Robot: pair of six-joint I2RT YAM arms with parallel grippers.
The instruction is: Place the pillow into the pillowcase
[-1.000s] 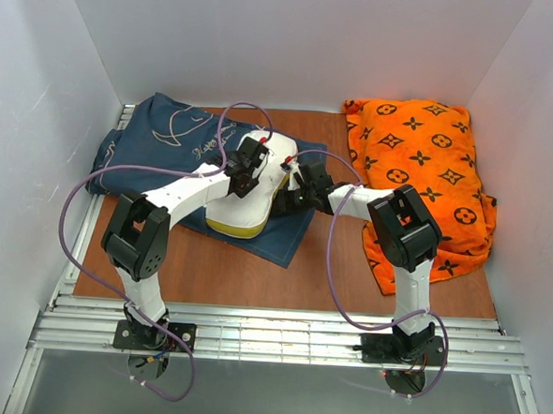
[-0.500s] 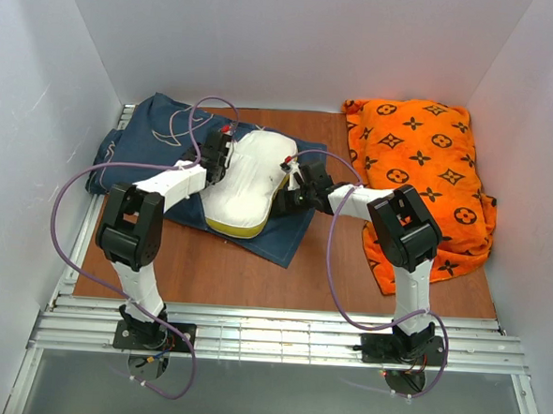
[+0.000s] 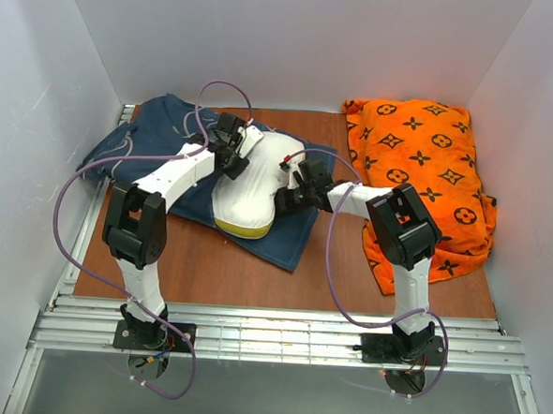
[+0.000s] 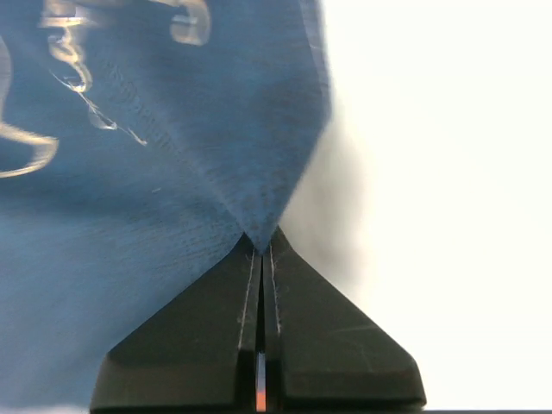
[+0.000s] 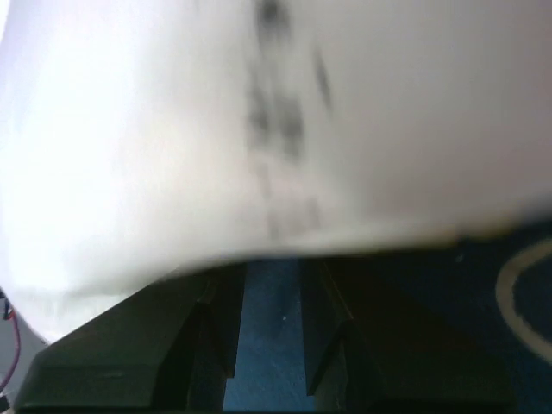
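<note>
Since a second ago the left gripper (image 3: 231,155) has come off the top of the pillow (image 3: 252,182) and swung out to the pillow's left edge; its jaws, wider back then, are now pressed together. From the left wrist I see them pinching a peaked fold of the pillowcase (image 4: 129,216) right at the tips (image 4: 259,250) — the navy cloth rises from the pinch like a small tent; the white of the pillow fills the right side of that view.

The pillow has turned a little with the move; it lies on top of the pillowcase near the middle of the table (image 3: 207,268), white face up, its yellow edge at the near end. The case is spread flat beneath it and reaches out past its near-right corner; the rest is bunched toward the far-left corner.

The right gripper (image 3: 293,187) has barely shifted; it sits against the pillow's right edge. From the right wrist its fingers (image 5: 198,336) stand a little apart with navy cloth showing in the gap between them; the pillow bulges over the tips and hides them — I cannot tell whether they are pinching anything.

The orange cloth (image 3: 420,169) lies in the far-right corner, well apart from the pillow; it is where it was.
</note>
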